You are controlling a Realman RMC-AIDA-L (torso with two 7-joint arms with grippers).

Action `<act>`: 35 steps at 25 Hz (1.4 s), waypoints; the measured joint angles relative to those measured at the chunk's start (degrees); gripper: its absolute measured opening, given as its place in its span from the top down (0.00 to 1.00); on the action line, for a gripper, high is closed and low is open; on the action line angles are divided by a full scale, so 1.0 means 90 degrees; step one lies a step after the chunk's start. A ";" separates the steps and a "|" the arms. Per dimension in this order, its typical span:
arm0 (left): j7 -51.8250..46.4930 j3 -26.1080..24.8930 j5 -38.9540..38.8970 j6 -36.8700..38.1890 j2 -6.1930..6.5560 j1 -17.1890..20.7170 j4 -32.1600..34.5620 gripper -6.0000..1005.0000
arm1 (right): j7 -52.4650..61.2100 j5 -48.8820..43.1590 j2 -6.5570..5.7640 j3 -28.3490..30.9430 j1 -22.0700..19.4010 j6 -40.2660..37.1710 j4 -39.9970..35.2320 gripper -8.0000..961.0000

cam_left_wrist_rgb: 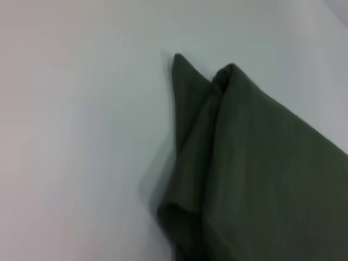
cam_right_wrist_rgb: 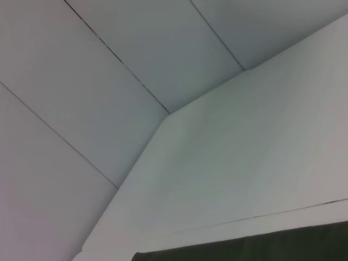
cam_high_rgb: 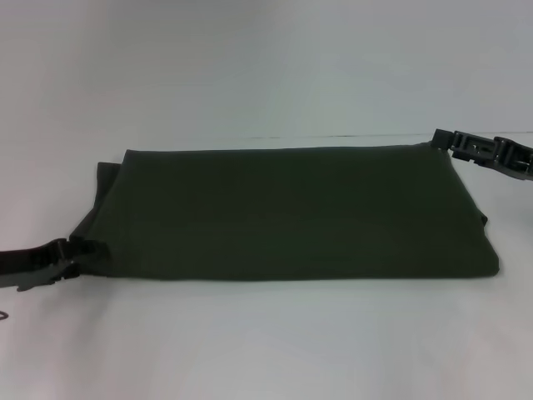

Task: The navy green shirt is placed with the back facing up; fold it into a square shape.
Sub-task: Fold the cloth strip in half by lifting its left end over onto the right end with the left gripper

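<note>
Head view: folded navy green shirt (cam_high_rgb: 300, 212); left gripper (cam_high_rgb: 79, 250) pinches its near-left corner, right gripper (cam_high_rgb: 445, 142) its far-right corner

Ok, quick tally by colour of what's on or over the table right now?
Dark olive green: 1, the navy green shirt, lying folded into a wide rectangle.
Black: 2, the left gripper at the shirt's near left corner and the right gripper at its far right corner.
White: 1, the table.
Total: 4.

shirt (cam_high_rgb: 291, 212) on table (cam_high_rgb: 266, 342), centred
</note>
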 joint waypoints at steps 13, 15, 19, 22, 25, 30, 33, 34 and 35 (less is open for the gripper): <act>-0.0022 -0.0020 -0.0015 0.0549 0.0057 0.0159 0.0207 0.23 | 0.0000 0.0000 -0.0004 0.0000 -0.0033 0.0008 0.0018 0.14; -0.0030 -0.0025 -0.0013 0.0573 0.0063 0.0215 0.0207 0.23 | 0.0000 0.0000 -0.0004 0.0000 -0.0037 0.0009 0.0024 0.14; -0.0028 -0.0020 -0.0011 0.0540 0.0047 0.0241 0.0164 0.23 | 0.0000 0.0000 -0.0013 0.0000 -0.0041 0.0009 0.0026 0.14; -0.0007 -0.0006 -0.0010 0.0509 -0.0011 0.0218 0.0157 0.23 | 0.0000 0.0000 -0.0014 0.0000 -0.0041 0.0009 0.0024 0.14; 0.0005 -0.0003 -0.0010 0.0481 -0.0055 0.0166 0.0155 0.23 | 0.0000 0.0000 -0.0014 0.0000 -0.0041 0.0009 0.0021 0.14; 0.0007 0.0000 -0.0010 0.0332 -0.0068 0.0090 0.0049 0.23 | 0.0000 -0.0001 -0.0014 0.0000 -0.0040 0.0009 0.0031 0.14; 0.0013 0.0000 -0.0010 0.0255 -0.0055 0.0063 -0.0020 0.23 | 0.0000 -0.0001 -0.0007 0.0000 -0.0044 0.0021 0.0033 0.14; 0.0015 0.0000 -0.0010 0.0245 -0.0053 0.0062 -0.0029 0.23 | 0.0000 0.0000 -0.0007 -0.0001 -0.0047 0.0023 0.0034 0.14; 0.0016 0.0000 -0.0009 0.0242 -0.0053 0.0062 -0.0031 0.23 | 0.0000 0.0000 -0.0006 0.0000 -0.0049 0.0023 0.0035 0.14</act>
